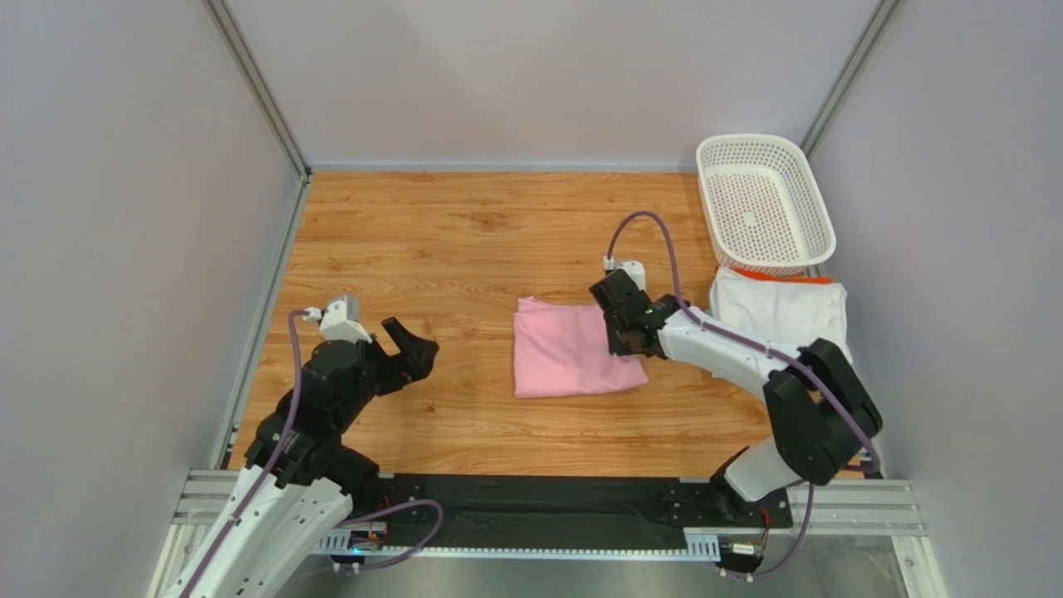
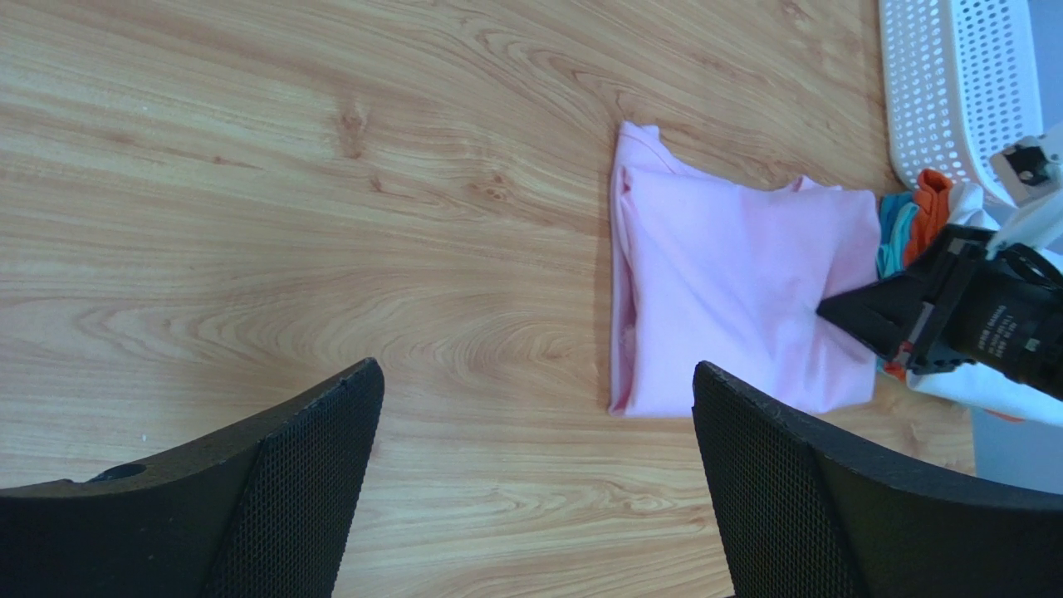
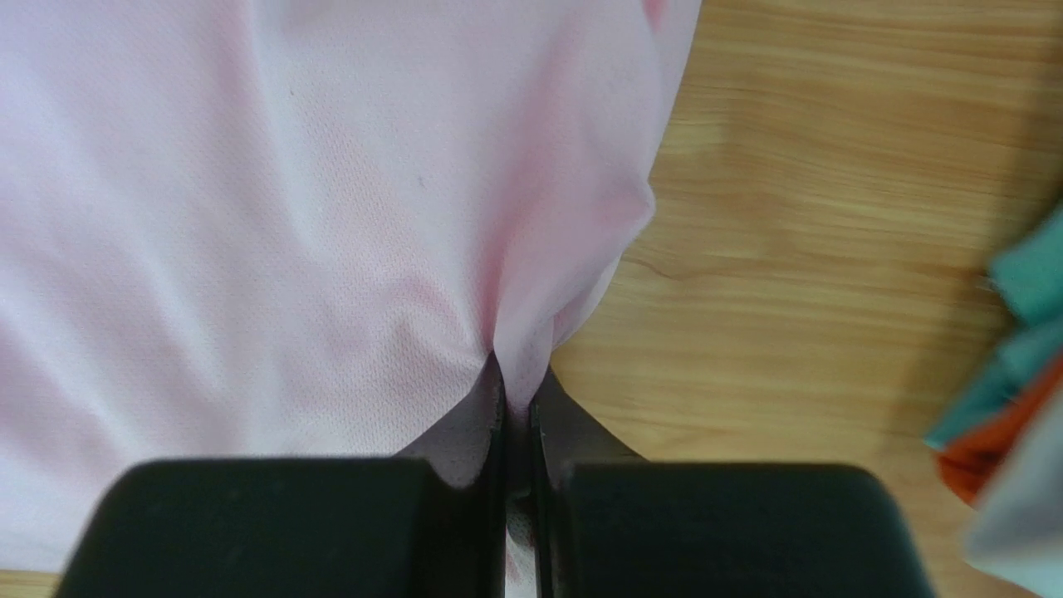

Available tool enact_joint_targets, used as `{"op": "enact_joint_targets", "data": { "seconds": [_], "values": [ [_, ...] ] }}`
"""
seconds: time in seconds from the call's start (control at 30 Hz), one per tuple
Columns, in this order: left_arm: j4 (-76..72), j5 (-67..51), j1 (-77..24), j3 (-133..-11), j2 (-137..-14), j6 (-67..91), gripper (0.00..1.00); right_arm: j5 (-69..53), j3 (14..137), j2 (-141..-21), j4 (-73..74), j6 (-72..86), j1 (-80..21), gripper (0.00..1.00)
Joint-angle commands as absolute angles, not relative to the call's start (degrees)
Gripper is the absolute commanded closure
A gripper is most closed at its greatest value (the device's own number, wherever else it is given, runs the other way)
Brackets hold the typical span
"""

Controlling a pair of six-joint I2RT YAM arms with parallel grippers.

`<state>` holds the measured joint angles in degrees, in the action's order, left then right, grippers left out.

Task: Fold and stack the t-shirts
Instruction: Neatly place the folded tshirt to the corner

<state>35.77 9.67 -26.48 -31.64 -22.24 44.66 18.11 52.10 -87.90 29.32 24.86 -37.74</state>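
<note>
The light pink t-shirt [image 1: 568,349] lies folded in a rough square on the wooden table; it also shows in the left wrist view [image 2: 730,293] and fills the right wrist view [image 3: 287,212]. My right gripper [image 1: 620,327] is shut on the pink shirt's right edge, pinching a fold of cloth between its jaws [image 3: 514,386]. The white t-shirt with the orange trim [image 1: 780,305] lies folded at the right, below the basket. My left gripper [image 1: 406,355] is open and empty above bare table, left of the pink shirt [image 2: 537,411].
A white perforated plastic basket [image 1: 764,199] stands at the back right, touching the white shirt's far edge. Grey walls and metal posts enclose the table on three sides. A purple cable [image 1: 661,237] loops above the right arm.
</note>
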Motion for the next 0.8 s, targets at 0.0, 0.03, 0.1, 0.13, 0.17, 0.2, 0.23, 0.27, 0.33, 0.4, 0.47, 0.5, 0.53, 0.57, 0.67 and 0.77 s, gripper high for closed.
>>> {"op": "enact_joint_targets", "data": {
  "seconds": [0.0,0.03,0.1,0.13,0.17,0.2,0.23,0.27,0.33,0.4,0.47,0.5,0.53,0.57,0.67,0.77],
  "values": [
    [33.84,8.44,-26.37,-31.47,-21.01,45.09,0.0,30.22,53.09,-80.26,39.44,18.12,-37.01,1.0],
    [33.58,8.26,-26.37,-31.46,-20.66,44.91,0.0,30.58,53.17,-78.94,40.51,17.15,-36.48,1.0],
    [33.57,8.44,-26.37,-31.2,-20.39,45.0,0.0,33.3,53.44,-75.6,42.96,15.39,-35.25,1.0],
    [33.31,8.44,-26.37,-31.03,-20.22,45.09,0.0,33.83,53.52,-74.63,43.59,14.51,-34.9,1.0],
    [33.31,8.44,-26.37,-30.94,-20.21,45.09,0.0,36.19,53.7,-72.7,44.2,13.81,-34.46,1.0],
    [33.22,8.52,-26.37,-30.94,-20.3,45.09,0.0,37.6,53.61,-71.82,44.91,13.28,-34.19,1.0],
    [33.22,8.53,-26.37,-30.85,-20.3,45.09,0.0,38.4,53.61,-70.68,44.65,11.53,-33.75,1.0],
    [33.22,8.61,-26.37,-30.85,-20.3,45.09,0.0,39.54,53.96,-69.27,44.91,10.64,-32.71,1.0],
    [33.22,8.79,-26.37,-30.76,-20.39,45.0,0.0,41.91,55.19,-68.21,47.71,10.28,-31.56,1.0],
    [33.31,8.88,-26.37,-30.67,-20.39,45.09,0.0,42.01,57.2,-67.07,49.65,9.76,-28.92,1.0],
    [33.22,8.88,-26.37,-30.67,-20.39,45.09,0.0,43.75,57.83,-66.45,49.83,6.17,-27.61,1.0],
    [33.31,8.79,-26.37,-30.67,-20.39,45.09,0.0,44.81,57.92,-66.1,49.66,4.93,-27.42,1.0],
    [33.31,8.88,-26.37,-30.67,-20.39,45.09,0.0,46.83,58.35,-65.66,49.75,2.57,-27.07,1.0],
    [33.22,8.96,-26.37,-30.59,-20.48,45.09,0.0,47.8,58.71,-65.39,49.75,1.94,-26.64,1.0],
    [33.31,9.23,-26.37,-30.59,-20.48,45.09,0.0,48.6,60.55,-64.43,50.45,0.27,-25.67,1.0],
    [33.31,9.49,-26.37,-30.59,-20.48,45.0,0.0,47.64,62.14,-62.85,50.01,-2.8,-25.05,1.0]
  ]
}}
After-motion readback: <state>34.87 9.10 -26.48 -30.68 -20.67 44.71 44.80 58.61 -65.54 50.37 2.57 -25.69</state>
